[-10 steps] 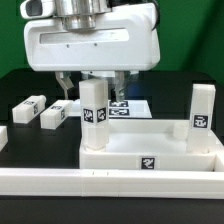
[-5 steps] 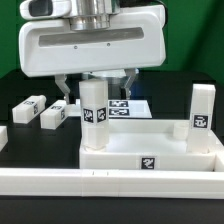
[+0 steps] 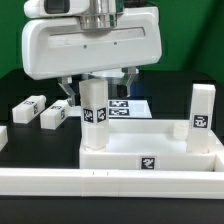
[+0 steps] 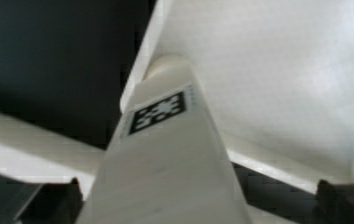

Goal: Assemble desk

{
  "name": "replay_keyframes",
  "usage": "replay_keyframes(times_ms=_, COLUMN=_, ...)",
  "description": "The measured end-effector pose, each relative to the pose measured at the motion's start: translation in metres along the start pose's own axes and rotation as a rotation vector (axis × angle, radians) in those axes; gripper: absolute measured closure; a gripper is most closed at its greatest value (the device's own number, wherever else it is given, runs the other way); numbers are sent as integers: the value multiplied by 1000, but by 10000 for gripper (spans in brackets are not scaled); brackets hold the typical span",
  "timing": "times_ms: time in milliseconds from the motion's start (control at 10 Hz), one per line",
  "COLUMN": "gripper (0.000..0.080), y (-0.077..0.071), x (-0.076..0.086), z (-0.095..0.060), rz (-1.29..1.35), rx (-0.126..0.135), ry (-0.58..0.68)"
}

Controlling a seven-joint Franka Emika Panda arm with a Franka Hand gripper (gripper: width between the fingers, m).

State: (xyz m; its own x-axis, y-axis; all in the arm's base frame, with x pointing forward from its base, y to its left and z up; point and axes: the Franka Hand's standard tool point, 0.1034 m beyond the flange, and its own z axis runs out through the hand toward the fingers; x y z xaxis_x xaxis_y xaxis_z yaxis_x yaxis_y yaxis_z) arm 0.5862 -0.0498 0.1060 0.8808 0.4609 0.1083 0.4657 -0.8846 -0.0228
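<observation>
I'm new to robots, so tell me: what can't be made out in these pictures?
Exterior view: marker board partly hidden behind the upright leg and gripper.
Exterior view: top edge cuts off the arm.
Wrist view: blurred; that leg hides its own seat in the desk top.

No word, number or brand can be read. Only black-and-white square tags show: on the near standing leg (image 3: 94, 128), the three o'clock leg (image 3: 202, 105), the tray top (image 3: 120, 160) and the loose legs (image 3: 30, 107).
</observation>
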Motion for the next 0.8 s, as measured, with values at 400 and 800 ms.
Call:
replay_keyframes(times_ms=400, gripper=279, y=10, x=-7, z=-1, rz=-206, rx=1, ry=-3)
replay_keyframes(times_ms=800, gripper=511, y=10, x=-8, z=0, rz=-202, rx=2, ry=-4)
